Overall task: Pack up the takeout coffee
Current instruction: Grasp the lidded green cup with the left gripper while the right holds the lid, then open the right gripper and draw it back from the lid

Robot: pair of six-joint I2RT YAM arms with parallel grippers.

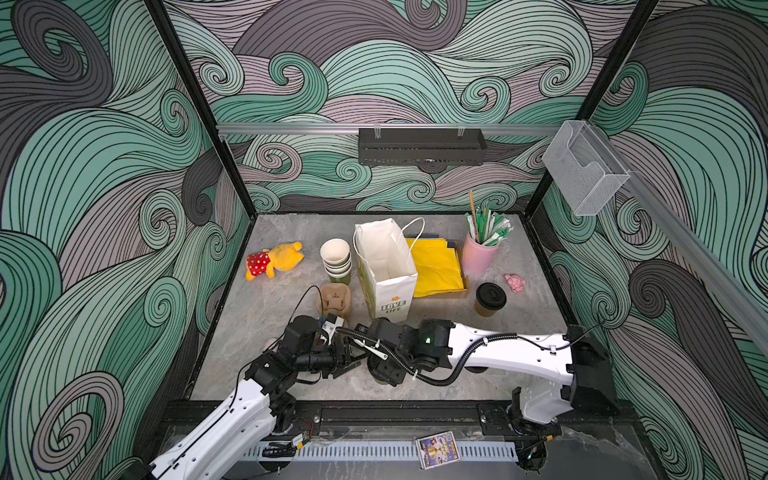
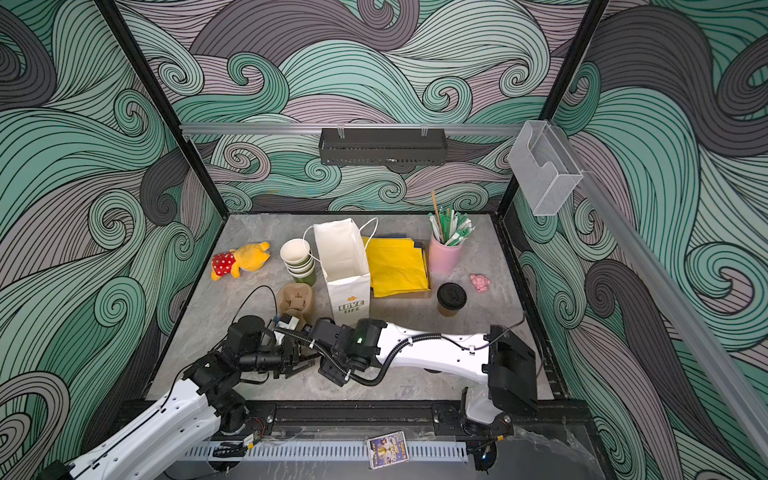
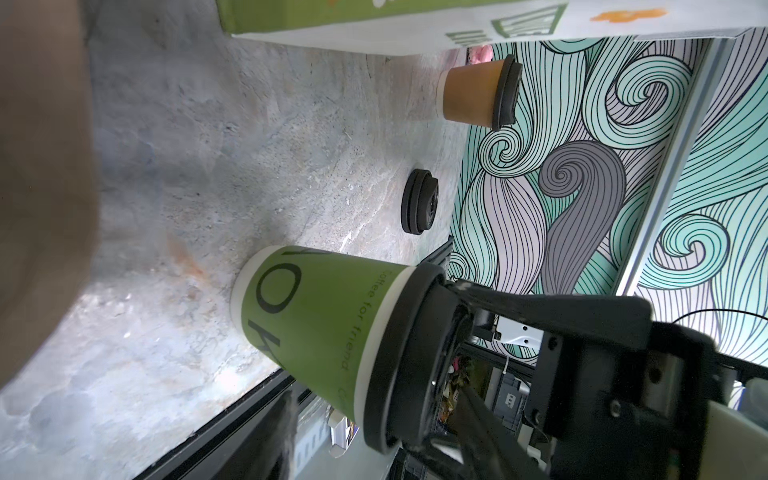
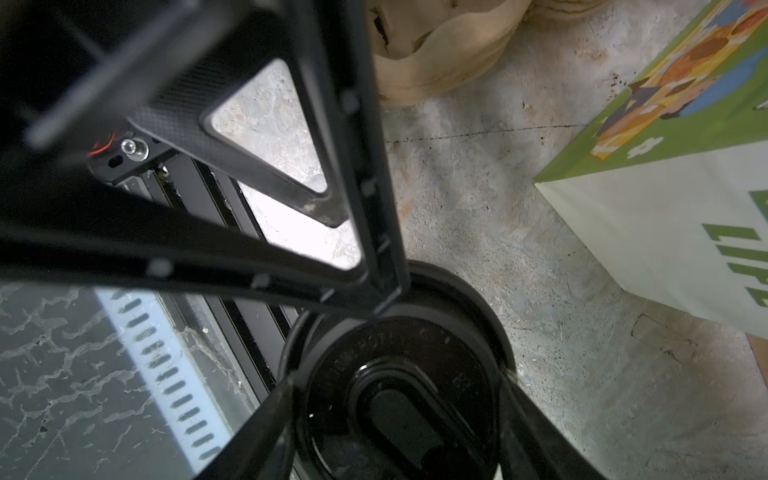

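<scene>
**Q:** What are the jaws doing?

**A:** The right gripper [image 4: 399, 376] points down over the green lidded cup [image 3: 316, 316]. One finger is at each side of its black lid [image 4: 415, 345], the jaws still part open. The left gripper [image 1: 351, 359] is just beside it, jaws spread wide and holding nothing, one fingertip [image 4: 384, 274] right at the lid's rim.

**Q:** Where are the coffees?

**A:** The green lidded cup stands upright near the middle of the table's [image 1: 257, 316] front edge. The tan lidded cup [image 1: 489, 300] stands upright toward the right edge, well apart from both arms. An open white paper bag [image 1: 386, 266] stands at the table's centre.
</scene>
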